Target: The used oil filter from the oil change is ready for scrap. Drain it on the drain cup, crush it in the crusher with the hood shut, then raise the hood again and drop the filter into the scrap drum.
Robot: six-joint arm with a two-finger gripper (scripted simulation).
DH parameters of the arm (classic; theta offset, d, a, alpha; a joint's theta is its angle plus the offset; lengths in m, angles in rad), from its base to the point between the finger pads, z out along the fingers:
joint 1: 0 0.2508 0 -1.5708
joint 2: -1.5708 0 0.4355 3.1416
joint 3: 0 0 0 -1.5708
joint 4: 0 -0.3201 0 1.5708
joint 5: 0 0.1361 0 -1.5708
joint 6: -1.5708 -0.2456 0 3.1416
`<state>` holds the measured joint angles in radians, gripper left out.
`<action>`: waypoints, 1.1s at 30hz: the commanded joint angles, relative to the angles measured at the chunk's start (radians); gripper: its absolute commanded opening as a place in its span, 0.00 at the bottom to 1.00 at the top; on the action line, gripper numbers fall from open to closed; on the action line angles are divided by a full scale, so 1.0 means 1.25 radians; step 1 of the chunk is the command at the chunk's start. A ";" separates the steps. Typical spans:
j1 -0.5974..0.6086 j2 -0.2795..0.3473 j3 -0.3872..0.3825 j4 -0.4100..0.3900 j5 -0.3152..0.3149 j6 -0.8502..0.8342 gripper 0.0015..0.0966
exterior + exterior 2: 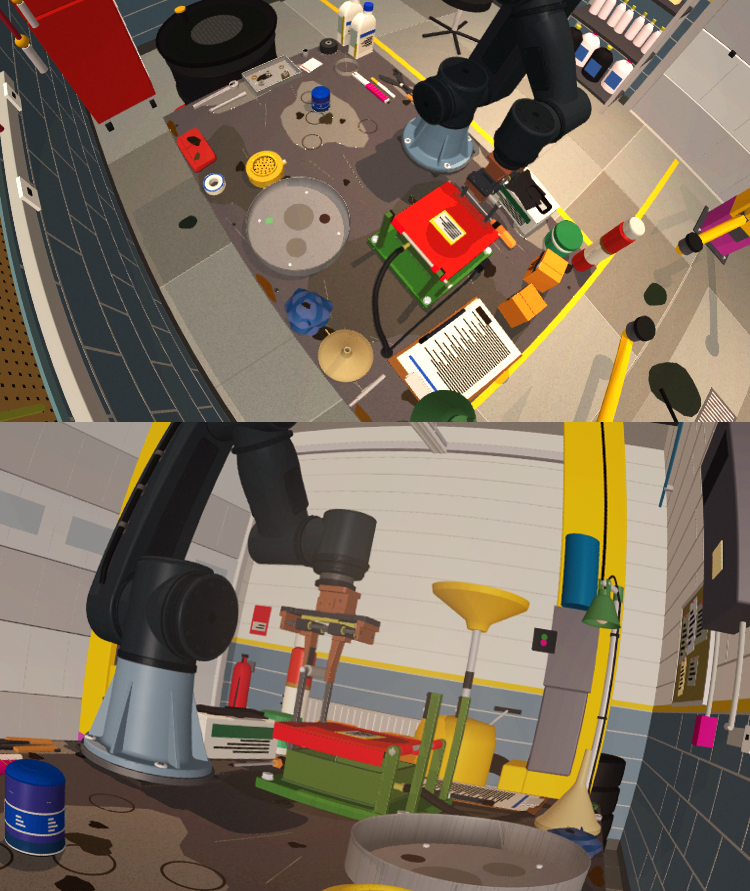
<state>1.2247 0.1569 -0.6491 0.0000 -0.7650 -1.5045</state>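
The crusher's red hood (445, 228) (354, 740) lies flat and shut on its green frame (419, 273), and its grey handle bar (311, 672) rises at the hood's far edge, by the arm's base. My gripper (317, 677) (485, 202) stands over that handle with its fingers pointing down, open and holding nothing. The blue oil filter (320, 98) (34, 806) stands upright far off on the stained mat. The yellow drain cup (265, 168) sits left of the crusher. The black scrap drum (217, 42) stands beyond the table's far corner.
A wide grey pan (297, 224) (467, 850) lies between the drain cup and the crusher. Orange boxes (535, 288), a green jar (564, 237) and a clipboard (459, 349) crowd the crusher's right side. A black hose (378, 304) loops from its front.
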 commanded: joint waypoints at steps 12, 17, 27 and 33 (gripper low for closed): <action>0.000 0.007 -0.006 0.000 0.013 0.000 0.42; 0.000 0.007 -0.006 0.000 0.013 0.000 0.42; 0.000 0.007 -0.006 0.000 0.013 0.000 0.25; 0.000 0.007 -0.006 0.000 0.013 0.000 0.12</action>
<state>1.2247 0.1658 -0.6568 0.0000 -0.7481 -1.5045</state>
